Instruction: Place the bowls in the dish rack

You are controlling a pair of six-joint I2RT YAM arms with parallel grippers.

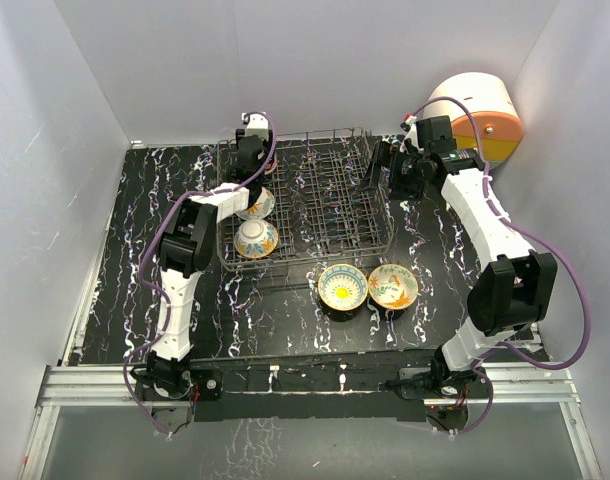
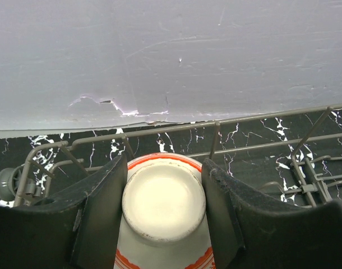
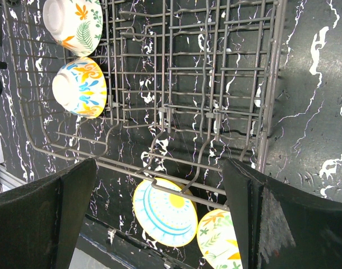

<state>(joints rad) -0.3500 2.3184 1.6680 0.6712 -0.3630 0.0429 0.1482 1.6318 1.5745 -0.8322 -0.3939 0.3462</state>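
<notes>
Soft, even light comes from overhead. The white walls [image 1: 315, 60] read grey-blue, brightest at 9 o'clock from above, and shadows are faint. In the left wrist view the red-rimmed bowl [image 2: 163, 202] glares pale and the left fingers [image 2: 98, 224] blur. In the right wrist view the rack [image 3: 216, 112] is crisp, the black table [image 3: 311, 73] sheens grey at 3 o'clock, and the right fingers [image 3: 42, 224] are soft.

Five bowls counted, a blue-orange bowl [image 1: 256, 238], a cream-green bowl [image 3: 75, 25], a red-rimmed bowl [image 2: 164, 202], a blue-yellow bowl [image 1: 342, 287], an orange-green bowl [image 1: 393, 286], one dish rack [image 1: 325, 200] seen, two arms counted, left arm [image 1: 180, 250], right arm [image 1: 480, 215], one round drawer unit [image 1: 480, 110] noted.
</notes>
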